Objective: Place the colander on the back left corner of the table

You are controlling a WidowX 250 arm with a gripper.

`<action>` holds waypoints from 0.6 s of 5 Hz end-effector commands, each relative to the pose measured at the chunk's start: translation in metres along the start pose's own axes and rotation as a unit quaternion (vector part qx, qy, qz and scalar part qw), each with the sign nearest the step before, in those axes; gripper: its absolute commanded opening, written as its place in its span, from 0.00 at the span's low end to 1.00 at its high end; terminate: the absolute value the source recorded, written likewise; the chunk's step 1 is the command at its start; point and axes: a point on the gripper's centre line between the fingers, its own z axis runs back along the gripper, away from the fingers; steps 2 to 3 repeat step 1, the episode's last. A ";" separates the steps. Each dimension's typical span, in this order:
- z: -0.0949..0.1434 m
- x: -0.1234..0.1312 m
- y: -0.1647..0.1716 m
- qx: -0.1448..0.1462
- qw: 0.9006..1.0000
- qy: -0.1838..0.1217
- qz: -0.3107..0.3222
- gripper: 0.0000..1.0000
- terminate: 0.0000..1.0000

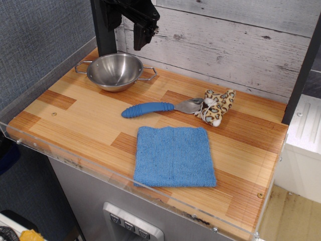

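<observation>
No readable writing anywhere. Colander (115,71) empty and upright at the back left corner of the tabletop (80,113), beside the dark post. Claw (140,35) raised above it, holding nothing; spread wide open.

Even, soft, diffuse light; shadows faint. Frame sharp throughout, no blur. Bright highlights on colander (115,71) inner wall; mild glare along the tabletop (90,108) near acrylic rim. Far-left gripper (140,35) dark, underexposed.
</observation>
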 end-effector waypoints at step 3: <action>0.016 -0.001 0.007 0.010 1.000 -0.020 0.006 1.00 1.00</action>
